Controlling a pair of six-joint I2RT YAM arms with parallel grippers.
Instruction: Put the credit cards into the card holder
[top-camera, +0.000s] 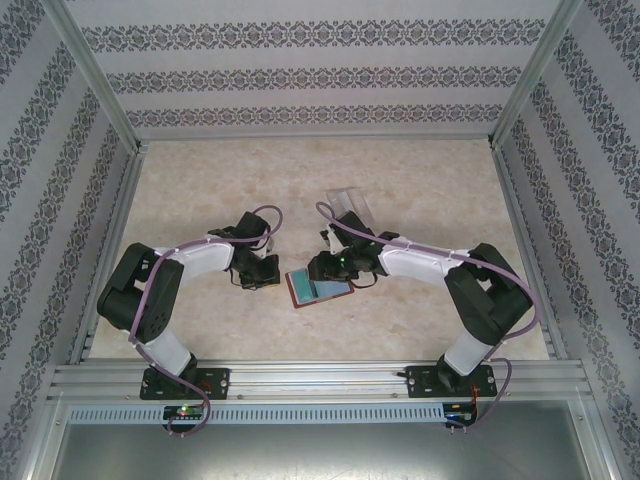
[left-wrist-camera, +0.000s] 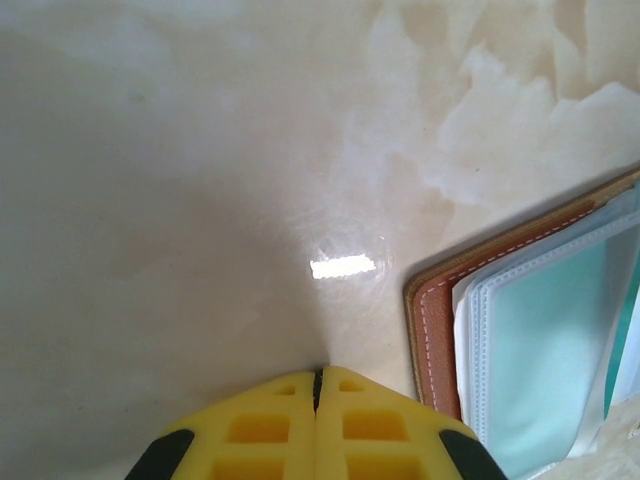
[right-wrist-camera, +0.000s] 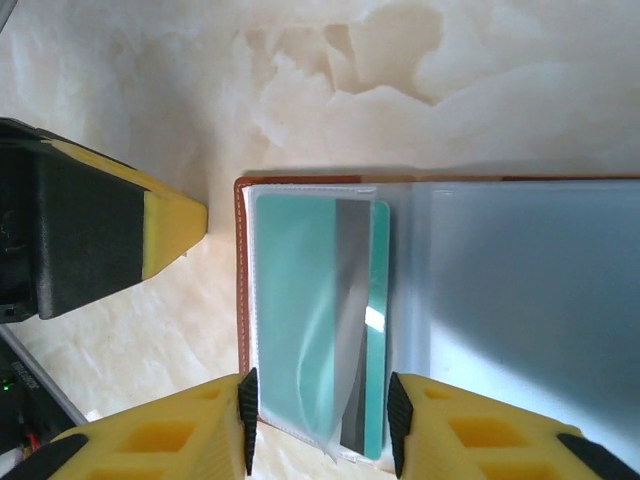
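Though likely stiff and light, credit card (right-wrist-camera: 300, 300) sits sleeved in limp card holder (right-wrist-camera: 240, 270); grip edges; right end effector (right-wrist-camera: 320, 405) released astride; left end effector (left-wrist-camera: 318, 378) clenched, empty.

no readable text, labels, brands or numbers anywhere

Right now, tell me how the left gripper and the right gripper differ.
The left gripper has its jaws shut; the right gripper has its jaws open. The left gripper sits over bare table beside the card holder; the right gripper straddles one end of the teal credit card pocketed in that holder. Both are yellow-tipped and close to the open holder.
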